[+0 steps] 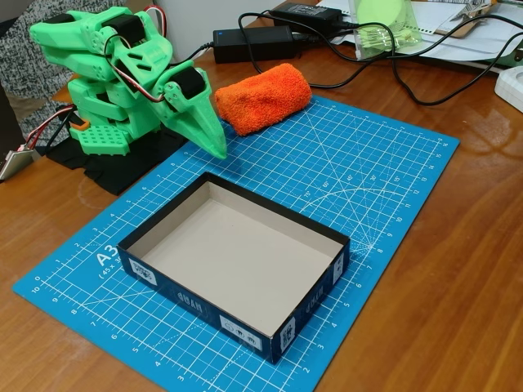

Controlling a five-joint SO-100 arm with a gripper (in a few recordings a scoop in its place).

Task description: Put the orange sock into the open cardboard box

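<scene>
From the left of the fixed view, my green arm point(114, 82) sits folded low over its base on a black cloth at the table's point(458, 269) back-left corner. My gripper point(214, 140) points down and to the right, its tip hanging just above the far left edge of the blue cutting mat point(384, 188). The two fingers look pressed together into one point, clenched on nothing, though from this angle I can't rule out a thin gap between them.

Just right of the gripper lies the orange sock point(263, 98), a fuzzy roll resting across the mat's back edge, near my fingertips but not touching them. It is untouched and lies on the mat and table, not lifted.

In front, toward the middle of the mat, stands the open cardboard box point(323, 278), dark outside with small white labels, its plain beige floor bare. Sock and box are apart, with open mat between them.

Further right and behind are black power bricks, looping cables point(392, 57) and some papers, all clear of my work.

So by my reckoning nothing of the task is done yet. Left for me: open the fingers, reach the short way to the sock, close on its thick middle, lift, carry it forward over the box and let go inside
</scene>
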